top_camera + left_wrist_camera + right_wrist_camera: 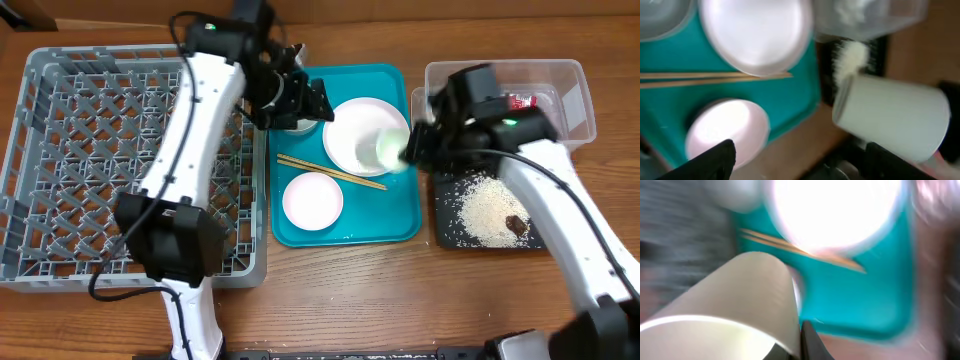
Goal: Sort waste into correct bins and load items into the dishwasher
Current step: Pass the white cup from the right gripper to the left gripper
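My right gripper (408, 148) is shut on the small white cup (388, 148) and holds it tilted over the right edge of the teal tray. The cup fills the right wrist view (740, 310) and shows in the left wrist view (890, 117). On the tray lie the round white plate (355, 130), the wooden chopsticks (330, 172) and the pinkish-white bowl (312, 200). My left gripper (300, 100) is open and empty over the tray's far left corner. A pale grey bowl (660, 15) lies there, mostly hidden in the overhead view. The grey dish rack (120, 160) stands at the left.
The clear tub (570, 90) at the back right holds the red wrapper (522, 100). In front of it the black tray (445, 235) holds rice (480, 210) and a brown lump (516, 224). The teal tray (400, 215) sits between the rack and the bins.
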